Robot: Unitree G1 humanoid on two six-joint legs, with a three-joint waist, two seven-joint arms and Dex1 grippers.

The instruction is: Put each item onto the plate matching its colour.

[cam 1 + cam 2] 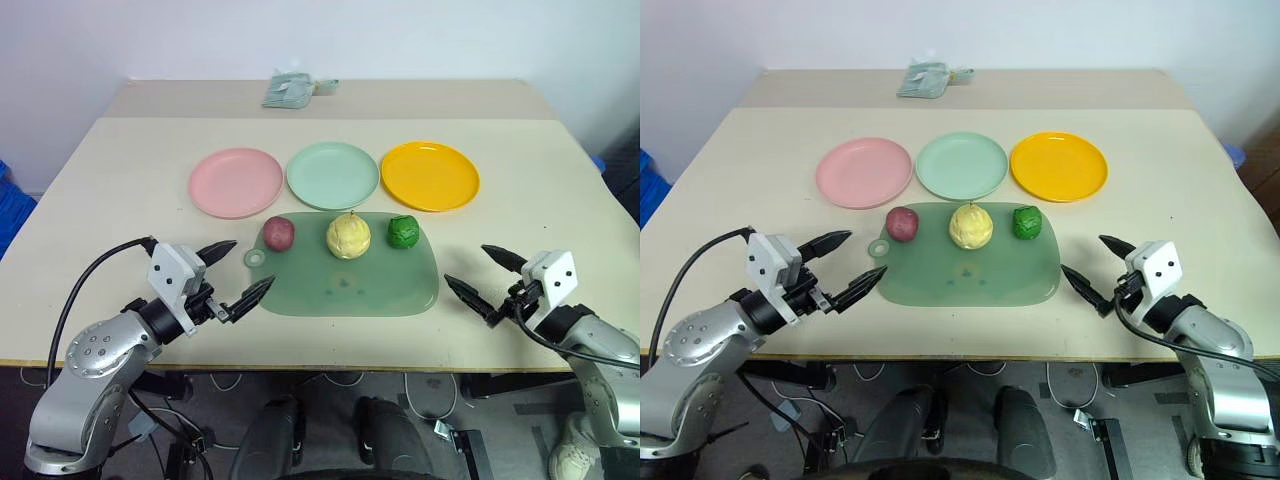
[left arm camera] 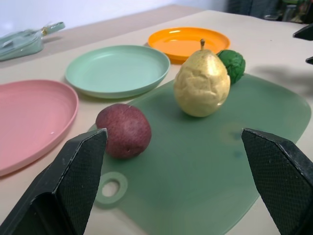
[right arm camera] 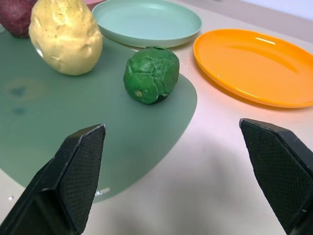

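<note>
Bright, even indoor light falls from above on a pale table [image 1: 100, 190], with only faint, soft shadows beneath the three plates and the fruit. A small white glare streak shines on the orange plate [image 3: 254, 63], and the green board [image 2: 205, 171] shows a dull sheen. In the wrist views the nearby black fingertips [image 2: 73, 181] look sharp and the far background is blurred.
</note>
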